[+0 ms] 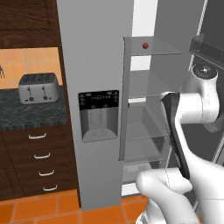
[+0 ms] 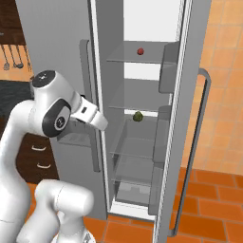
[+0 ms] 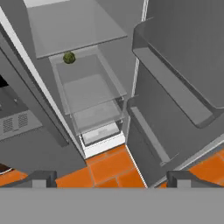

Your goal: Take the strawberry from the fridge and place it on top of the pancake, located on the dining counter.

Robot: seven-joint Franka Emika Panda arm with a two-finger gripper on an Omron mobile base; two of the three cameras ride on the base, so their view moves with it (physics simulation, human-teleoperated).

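From the left base view, the fridge point(image 1: 98, 87) has its right door swung open, and the strawberry point(image 1: 145, 45) sits on the top glass shelf, above and ahead of the arm's raised elbow. The right base view shows the strawberry point(image 2: 140, 51) on that shelf, with a small green fruit point(image 2: 137, 116) on a lower one. In the hand view the gripper point(image 3: 111, 178) is spread wide and holds nothing, the green fruit point(image 3: 68, 57) far ahead to its upper left.

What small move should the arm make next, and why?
Probably raise and tilt the open gripper toward the top glass shelf of the tall grey fridge. The tiny dark-red strawberry sits there, while the hand view points down at lower shelves and a small green fruit.
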